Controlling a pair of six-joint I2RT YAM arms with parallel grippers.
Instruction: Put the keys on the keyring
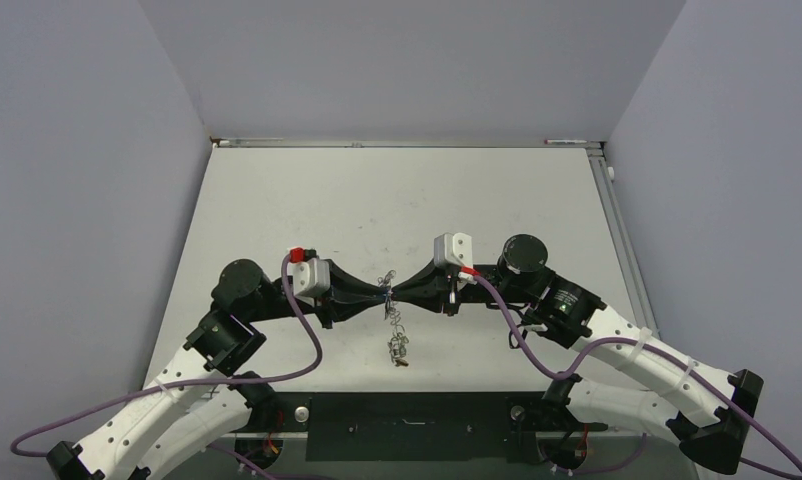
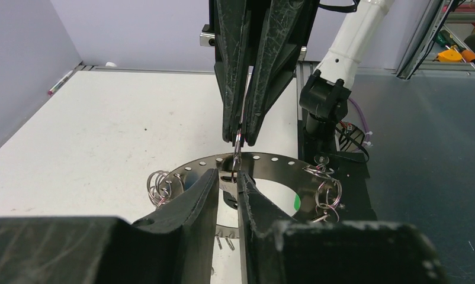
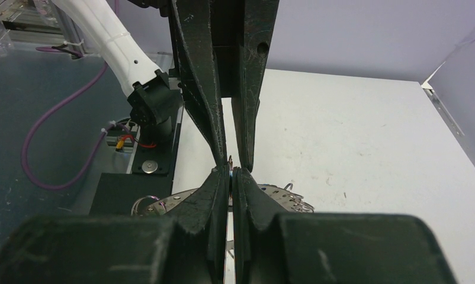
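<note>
1. The large flat grey metal keyring (image 2: 270, 161) is over the table's middle, under the two grippers where they meet. Small wire split rings (image 2: 161, 184) already hang at its 9 and 3 o'clock, so the task looks partway done.
2. The right gripper (image 3: 230, 177) is clamped on a thin wire ring (image 3: 230, 160). The left gripper (image 2: 228, 177) is narrow around a small shiny metal piece (image 2: 228, 192); I cannot tell whether it is a key or the keyring's rim.
3. Plain lilac walls (image 1: 407, 60) enclose the scene.
4. The matte white table (image 1: 307, 200) is lightly scuffed.

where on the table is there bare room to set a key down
The widest bare patch is the white table from the far wall to the left gripper and right gripper. Narrower bare strips lie beside the side walls. It is crowded at the centre, where both meet at the large flat grey metal keyring.
</note>
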